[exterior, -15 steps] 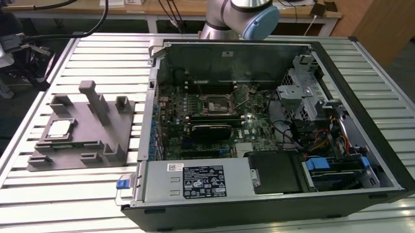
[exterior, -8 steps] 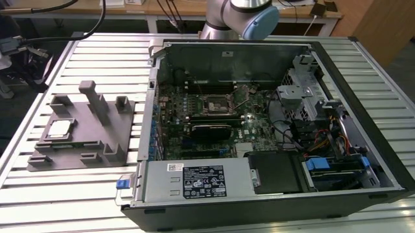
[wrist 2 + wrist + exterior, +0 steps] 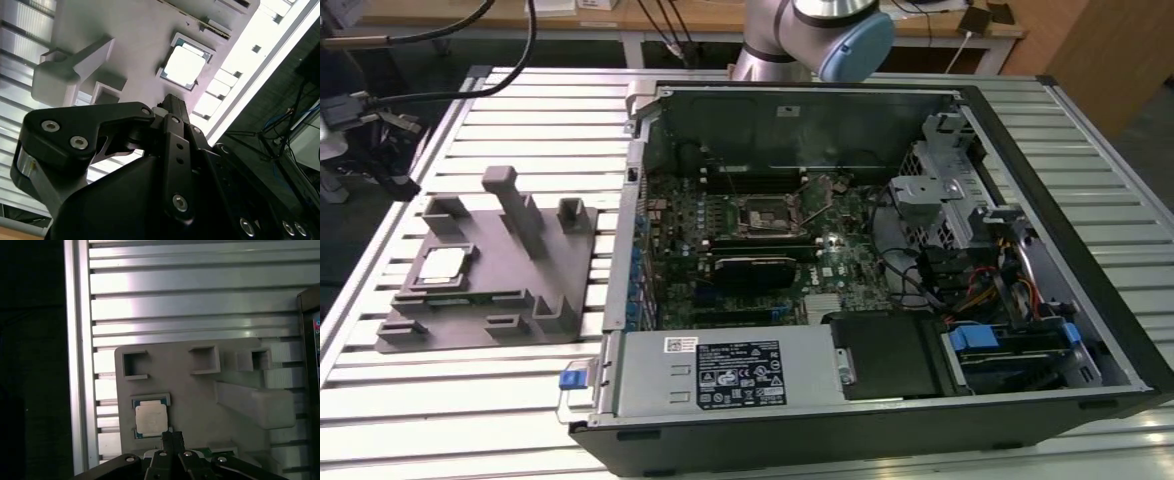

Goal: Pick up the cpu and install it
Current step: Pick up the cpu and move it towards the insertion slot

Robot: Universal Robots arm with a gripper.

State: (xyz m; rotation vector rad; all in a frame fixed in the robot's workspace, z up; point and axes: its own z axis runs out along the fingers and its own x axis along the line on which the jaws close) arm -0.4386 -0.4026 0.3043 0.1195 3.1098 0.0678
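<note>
The cpu [image 3: 443, 265] is a pale square chip lying flat in a recess of the grey holder block [image 3: 494, 290], at the exterior view's left. Both wrist views look down on it: the cpu [image 3: 184, 67] [image 3: 151, 419] sits in its recess with nothing on it. My gripper [image 3: 172, 101] [image 3: 172, 436] hangs above the block, its black fingers pressed together and empty, their tips beside the chip's edge in the picture. The motherboard socket [image 3: 765, 213] lies inside the opened computer case [image 3: 1107, 310].
The holder block has upright posts [image 3: 516, 205] and several empty square pockets [image 3: 205, 360]. The ribbed metal table [image 3: 520, 110] carries both block and case. The arm's joint [image 3: 834, 35] stands behind the case. Cables and a drive cage [image 3: 947, 190] crowd the case's right side.
</note>
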